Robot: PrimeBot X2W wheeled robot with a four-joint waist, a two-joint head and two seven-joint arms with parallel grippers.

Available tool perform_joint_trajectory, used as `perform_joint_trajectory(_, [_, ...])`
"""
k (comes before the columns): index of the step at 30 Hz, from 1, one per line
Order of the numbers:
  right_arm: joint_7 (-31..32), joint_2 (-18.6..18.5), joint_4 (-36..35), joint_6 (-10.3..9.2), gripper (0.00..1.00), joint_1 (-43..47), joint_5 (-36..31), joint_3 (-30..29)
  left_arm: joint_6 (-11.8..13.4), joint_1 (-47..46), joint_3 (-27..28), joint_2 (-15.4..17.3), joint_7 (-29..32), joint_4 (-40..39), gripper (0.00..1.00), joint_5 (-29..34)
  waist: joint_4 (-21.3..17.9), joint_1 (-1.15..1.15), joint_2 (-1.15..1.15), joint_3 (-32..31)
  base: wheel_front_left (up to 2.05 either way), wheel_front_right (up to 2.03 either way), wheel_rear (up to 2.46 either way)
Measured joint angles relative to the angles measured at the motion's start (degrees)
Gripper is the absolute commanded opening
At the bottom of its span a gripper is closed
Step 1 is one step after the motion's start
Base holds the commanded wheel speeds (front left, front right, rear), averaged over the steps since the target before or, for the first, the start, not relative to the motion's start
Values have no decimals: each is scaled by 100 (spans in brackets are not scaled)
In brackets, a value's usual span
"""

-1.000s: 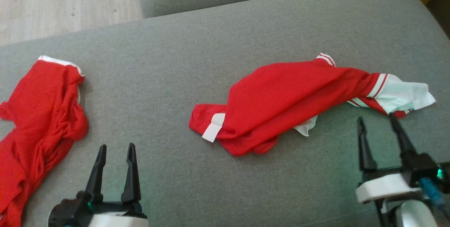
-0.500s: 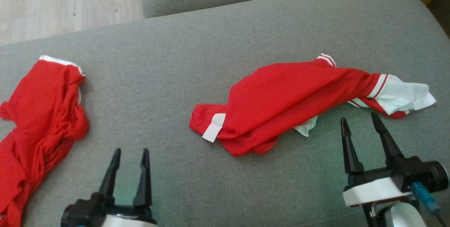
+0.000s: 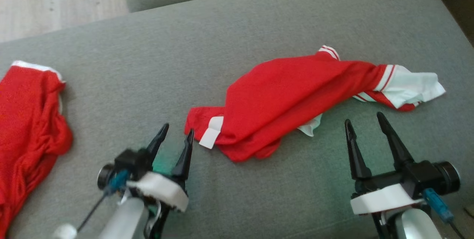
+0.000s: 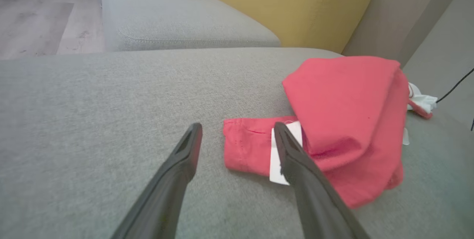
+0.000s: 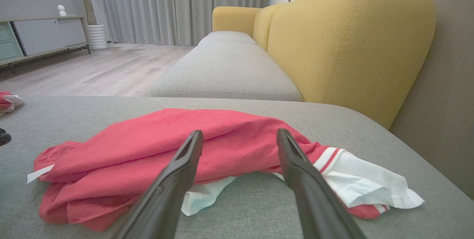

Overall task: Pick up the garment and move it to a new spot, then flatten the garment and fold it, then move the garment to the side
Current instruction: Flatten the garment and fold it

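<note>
Grey sofa cushion (image 3: 148, 65); yellow backrest (image 5: 351, 46) behind; wood floor (image 5: 111, 68); grey curtains (image 5: 177, 6); second red cloth (image 3: 29, 120) crumpled at left.

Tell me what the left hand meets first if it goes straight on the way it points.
Probably the near end of the red garment, beside its white tag, lying just ahead of the open left hand; clearance is unclear.

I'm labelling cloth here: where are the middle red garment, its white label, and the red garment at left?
middle red garment (image 3: 296, 91): head view, red body.
white label (image 3: 209, 137): head view, label's middle.
left red garment (image 3: 29, 120): head view, bunched red cloth.
</note>
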Motion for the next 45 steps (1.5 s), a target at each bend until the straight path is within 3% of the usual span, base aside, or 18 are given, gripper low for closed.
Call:
perform_joint_trajectory(7, [0, -1, -56, 0, 100, -83, 129, 63, 0, -657, -252, -2, 493, 920, 100, -311, -237, 0, 0, 144, 0, 0, 0])
perform_joint_trajectory(13, [0, -1, -90, 0, 100, -98, 208, 80, 0, -992, -383, -26, 575, 1450, 100, -573, -364, 0, 0, 249, 0, 0, 0])
perform_joint_trajectory(14, [0, -1, -93, 0, 100, -104, 209, 78, 0, -1058, -442, -45, 577, 1486, 43, -686, -373, 0, 0, 260, 0, 0, 0])
perform_joint_trajectory(15, [0, -1, -94, 0, 100, -109, 216, 71, 1, -1114, -559, -44, 584, 1501, 0, -760, -376, 0, 0, 269, 0, 0, 0])
perform_joint_trajectory(19, [0, -1, -94, 0, 100, -114, 258, -3, 1, -1156, -943, -53, 650, 1467, 0, -1190, -317, 0, 0, 274, 0, 0, 0])
perform_joint_trajectory(23, [0, -1, -94, 0, 100, -109, 270, -116, 1, -1123, -934, -8, 667, 1172, 0, -1723, -198, 0, 0, 253, 0, 0, 0])
perform_joint_trajectory(29, [0, -1, -89, 0, 100, -47, 325, -186, 15, -699, -627, 297, 719, -227, 0, -2346, 12, 0, 0, 132, 0, 0, 0])
perform_joint_trajectory(33, [0, -1, -70, 0, 100, -33, 341, -237, 325, -157, -338, 771, 999, -1708, 0, -2584, 148, -1, 0, 18, 0, 0, 0])
perform_joint_trajectory(38, [0, -1, -56, 0, 100, 99, 352, -308, 887, 678, 5, 1146, 1369, -3575, 0, -2897, 351, -1, 0, -89, 0, 0, 0])
perform_joint_trajectory(45, [0, 0, -16, 0, 100, 165, 353, -334, 1402, 1604, 209, 1512, 1798, -5282, 0, -3240, 571, -1, 0, -259, 0, 0, 0])
